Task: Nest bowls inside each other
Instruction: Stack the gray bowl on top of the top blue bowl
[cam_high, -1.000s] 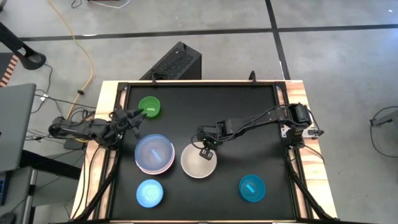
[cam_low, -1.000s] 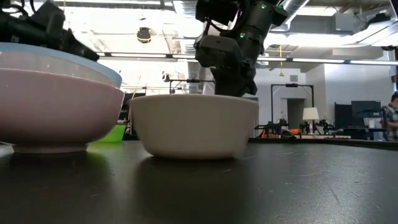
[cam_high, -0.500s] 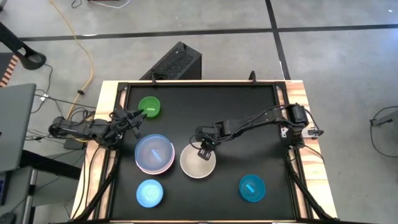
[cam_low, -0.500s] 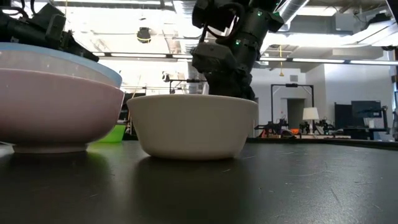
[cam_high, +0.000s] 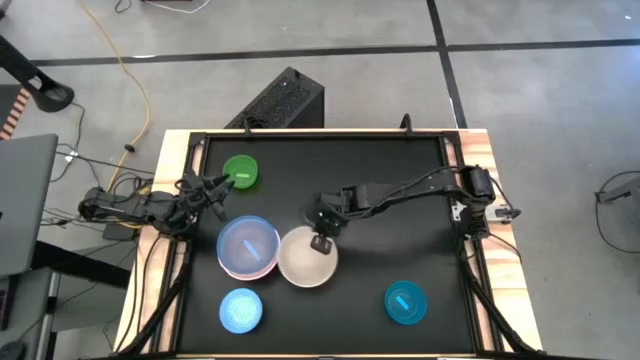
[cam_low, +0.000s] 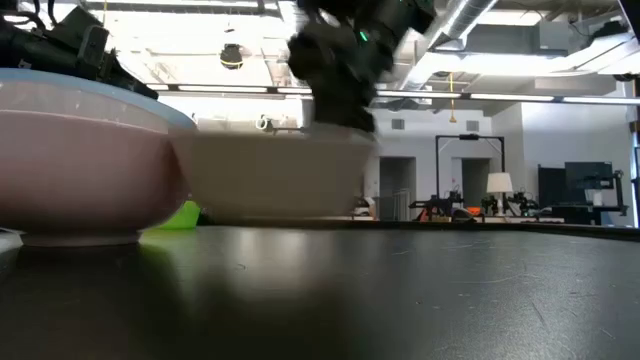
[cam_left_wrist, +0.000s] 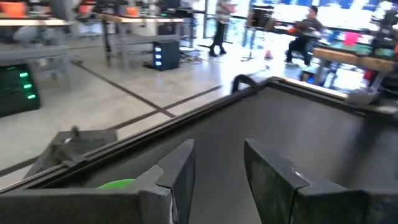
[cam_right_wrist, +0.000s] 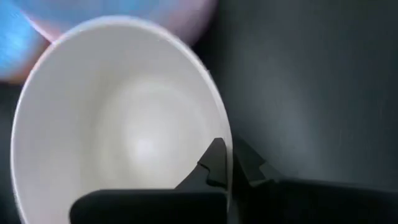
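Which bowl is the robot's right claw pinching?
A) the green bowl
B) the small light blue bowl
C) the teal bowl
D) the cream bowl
D: the right claw is shut on the rim of the cream bowl, one finger inside and one outside, with the bowl right beside the blue-in-pink stack.

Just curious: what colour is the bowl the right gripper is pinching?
Cream-white bowl; the right wrist view shows it best.

Robotics lab, workbenches, concrete floor
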